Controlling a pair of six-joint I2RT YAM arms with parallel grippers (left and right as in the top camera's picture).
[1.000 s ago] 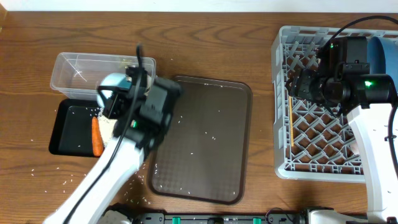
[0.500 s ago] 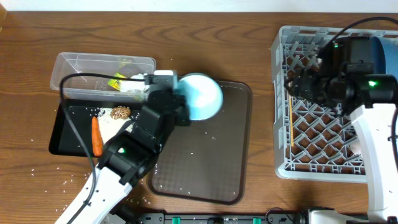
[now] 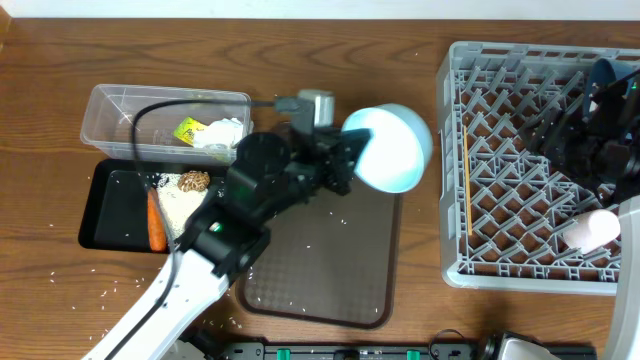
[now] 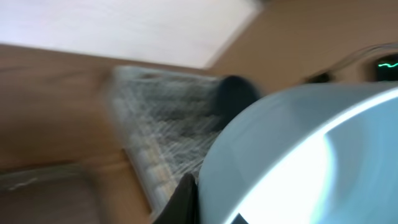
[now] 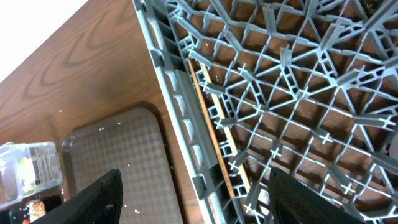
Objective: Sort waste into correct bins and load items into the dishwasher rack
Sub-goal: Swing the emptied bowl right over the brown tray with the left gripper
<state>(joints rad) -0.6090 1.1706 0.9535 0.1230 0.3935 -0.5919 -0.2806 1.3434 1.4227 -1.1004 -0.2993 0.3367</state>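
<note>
My left gripper [image 3: 345, 155] is shut on the rim of the light-blue cup [image 3: 392, 148] and holds it tilted in the air between the brown tray and the grey dishwasher rack [image 3: 455, 175]. In the left wrist view the cup [image 4: 298, 149] fills the right side and the rack [image 4: 168, 130] is blurred behind it. My right gripper [image 3: 578, 142] is open and empty over the rack's right part [image 5: 199, 199]. Chopsticks [image 3: 467, 185] lie along the rack's left edge [image 5: 211, 134]. The blue dish [image 3: 608, 70] and a white cup [image 3: 590, 230] are in the rack. The light-blue cup is in my left gripper.
The clear tub [image 3: 120, 110] holds the wrapper [image 3: 187, 130] and tissue [image 3: 222, 133]. The black tray [image 3: 110, 210] holds the carrot [image 3: 155, 220], the brown food piece [image 3: 194, 180] and rice [image 3: 185, 205]. The brown serving tray [image 3: 320, 260] carries scattered rice grains.
My left arm swung the light-blue cup from above the black tray to the right, toward the rack. My right arm drew back to the rack's right side, uncovering the white cup.
</note>
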